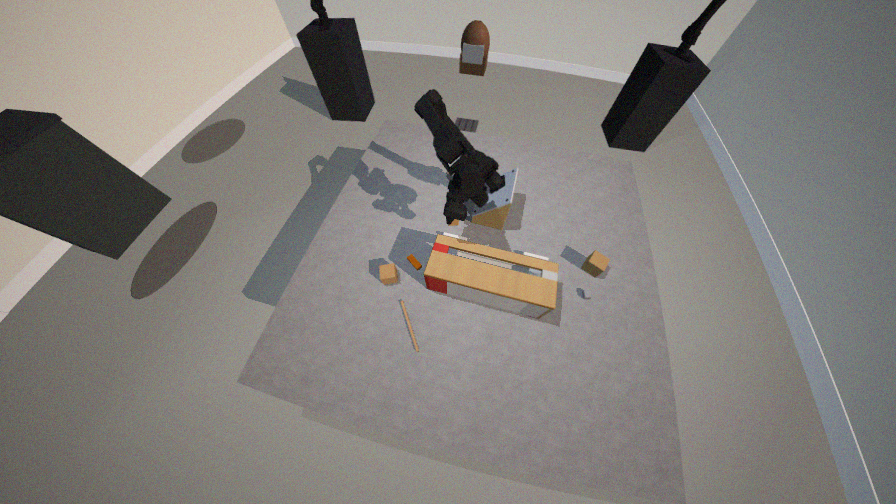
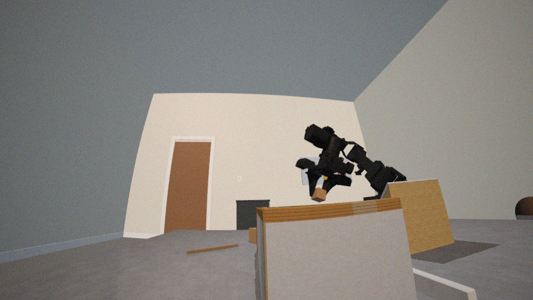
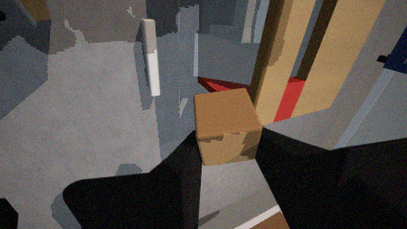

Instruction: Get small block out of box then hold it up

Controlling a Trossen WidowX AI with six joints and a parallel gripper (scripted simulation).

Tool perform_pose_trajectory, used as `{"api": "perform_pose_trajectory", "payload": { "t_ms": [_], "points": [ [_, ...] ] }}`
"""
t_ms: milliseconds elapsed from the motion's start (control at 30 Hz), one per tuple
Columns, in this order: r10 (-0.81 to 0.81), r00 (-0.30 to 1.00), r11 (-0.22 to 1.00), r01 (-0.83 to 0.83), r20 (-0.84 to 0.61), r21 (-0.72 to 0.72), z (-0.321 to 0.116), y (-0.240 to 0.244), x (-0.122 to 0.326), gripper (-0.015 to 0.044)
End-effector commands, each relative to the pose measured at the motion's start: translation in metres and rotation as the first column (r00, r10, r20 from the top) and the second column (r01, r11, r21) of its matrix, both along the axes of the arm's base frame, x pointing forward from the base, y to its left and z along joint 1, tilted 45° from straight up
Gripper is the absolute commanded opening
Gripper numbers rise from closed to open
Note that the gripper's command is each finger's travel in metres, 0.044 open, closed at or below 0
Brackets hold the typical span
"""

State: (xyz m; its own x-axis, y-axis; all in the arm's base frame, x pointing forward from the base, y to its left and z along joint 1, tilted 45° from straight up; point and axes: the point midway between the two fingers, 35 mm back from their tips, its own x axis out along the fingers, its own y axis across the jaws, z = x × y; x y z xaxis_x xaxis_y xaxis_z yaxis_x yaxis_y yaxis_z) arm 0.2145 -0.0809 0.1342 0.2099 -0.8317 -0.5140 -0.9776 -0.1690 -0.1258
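Note:
A small orange-tan block (image 1: 453,222) (image 2: 318,194) (image 3: 227,124) is held between the fingertips of my gripper (image 2: 319,189) (image 3: 223,132). The gripper is shut on it. In the exterior view the block hangs in the air above the level of the box top. The long wooden-topped box (image 1: 491,277) (image 2: 335,253) (image 3: 313,59) stands upright, with a red patch at its end nearer the block. In the top view the block is just behind that red end. The box's shelf cannot be made out.
A tilted board with a wooden side (image 1: 491,216) (image 2: 425,216) stands behind the box. Wooden cubes lie left (image 1: 388,273) and right (image 1: 595,263) of the box. An orange piece (image 1: 414,262), a thin stick (image 1: 409,325) (image 2: 212,249) and a small grey piece (image 1: 583,293) also lie around it.

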Motion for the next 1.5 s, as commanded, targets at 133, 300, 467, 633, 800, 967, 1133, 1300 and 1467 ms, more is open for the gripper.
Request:
{"api": "perform_pose_trajectory", "payload": {
  "t_ms": [133,300,467,633,800,967,1133,1300,1467],
  "points": [
    [0.153,0.956,0.982,-0.175,-0.250,-0.067,0.007,0.005,0.003,0.0000],
    [0.229,0.881,0.954,-0.289,-0.414,-0.086,0.011,0.008,0.003,0.0000],
    [0.284,0.773,0.913,-0.398,-0.567,-0.085,0.014,0.010,0.004,0.0000],
    [0.315,0.642,0.865,-0.497,-0.699,-0.067,0.017,0.013,0.004,0.0000],
    [0.317,0.623,0.858,-0.509,-0.715,-0.063,0.018,0.013,0.004,0.0000],
    [0.317,0.623,0.858,-0.509,-0.715,-0.063,0.018,0.013,0.004,0.0000],
    [0.317,0.623,0.858,-0.509,-0.715,-0.063,0.018,0.013,0.004,0.0000],
    [0.317,0.623,0.858,-0.509,-0.715,-0.063,0.018,0.013,0.004,0.0000],
    [0.317,0.623,0.858,-0.509,-0.715,-0.063,0.018,0.013,0.004,0.0000]
  ]
}}
